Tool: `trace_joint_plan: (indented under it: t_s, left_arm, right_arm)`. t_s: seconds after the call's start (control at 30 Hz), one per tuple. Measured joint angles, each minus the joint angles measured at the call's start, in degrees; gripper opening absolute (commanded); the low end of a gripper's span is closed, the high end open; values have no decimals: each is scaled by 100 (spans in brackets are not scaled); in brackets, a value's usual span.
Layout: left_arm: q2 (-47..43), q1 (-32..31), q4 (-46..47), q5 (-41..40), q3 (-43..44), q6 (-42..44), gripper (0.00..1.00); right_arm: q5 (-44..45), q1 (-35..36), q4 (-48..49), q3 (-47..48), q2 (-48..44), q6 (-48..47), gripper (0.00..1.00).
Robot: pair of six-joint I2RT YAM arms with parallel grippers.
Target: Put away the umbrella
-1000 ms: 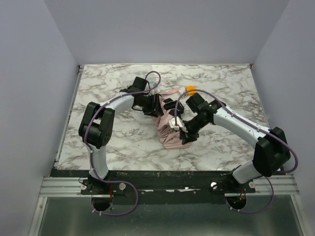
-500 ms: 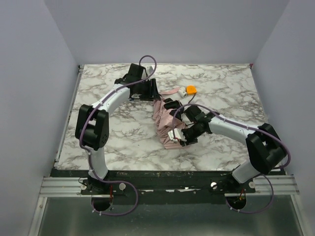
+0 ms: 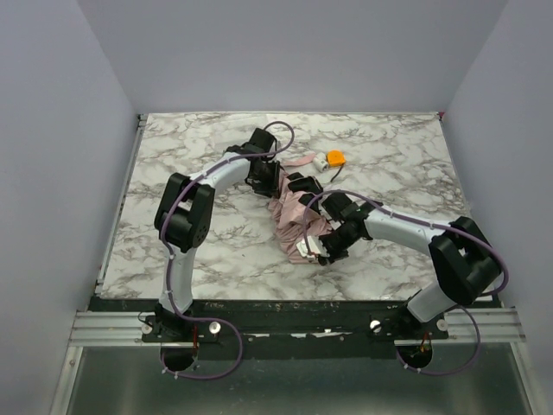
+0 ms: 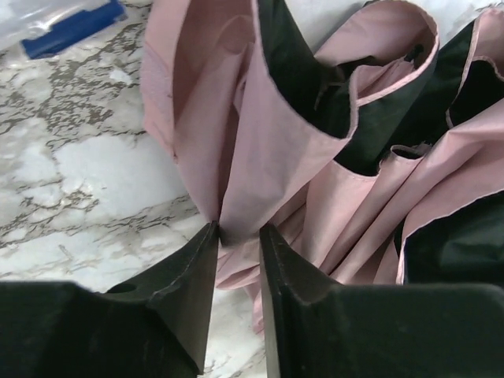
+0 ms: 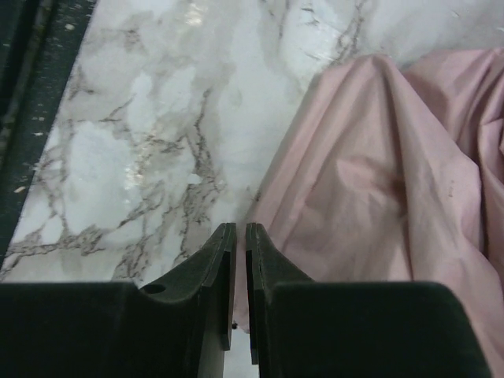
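The umbrella [image 3: 292,218] is a crumpled pale pink bundle in the middle of the marble table. In the left wrist view its pink folds [image 4: 236,142] show black lining. My left gripper [image 3: 267,180] is at the bundle's far end; its jaws stand nearly closed, pinching a pink fold [image 4: 239,230]. My right gripper [image 3: 313,252] is at the bundle's near right edge. Its jaws stand almost together on the fabric's edge [image 5: 240,232], with the pink cloth [image 5: 370,181] spreading to the right. The shaft and handle are hidden.
A small orange-and-white gadget [image 3: 333,159] lies behind the umbrella, with a pink strap [image 3: 302,160] beside it. A clear packet with a blue strip [image 4: 72,24] lies on the table near the left gripper. The table's dark front edge [image 5: 27,55] is close to the right gripper.
The left gripper stayed at the umbrella's far end and closed further. The right gripper moved down onto the bundle.
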Motion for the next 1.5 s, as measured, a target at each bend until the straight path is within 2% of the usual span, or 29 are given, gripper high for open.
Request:
trace_joint_plan:
  t_s: [0.2, 0.33, 0.53, 0.9, 1.2, 1.37, 1.5]
  left_arm:
    - [192, -146, -186, -129, 221, 155, 22]
    - [260, -173, -363, -92, 415, 302, 22]
    - [326, -236, -590, 136, 529, 479, 23]
    - [614, -457, -1222, 411, 966, 815, 23]
    - [643, -918, -997, 957, 595, 925, 23]
    - [551, -916, -745, 1003, 420, 918, 26]
    - [546, -885, -686, 1010, 420, 822, 29]
  right_arm:
    - [-431, 11, -804, 245, -160, -330, 19]
    - [-505, 103, -887, 350, -146, -225, 16]
    - [-2, 310, -83, 61, 315, 481, 16]
    - [535, 492, 444, 271, 490, 1615, 15]
    - [1655, 535, 1814, 719, 1005, 2168, 15]
    - [1786, 566, 1792, 802, 1051, 2205, 25]
    - [1550, 533, 1335, 953, 1049, 1897, 35]
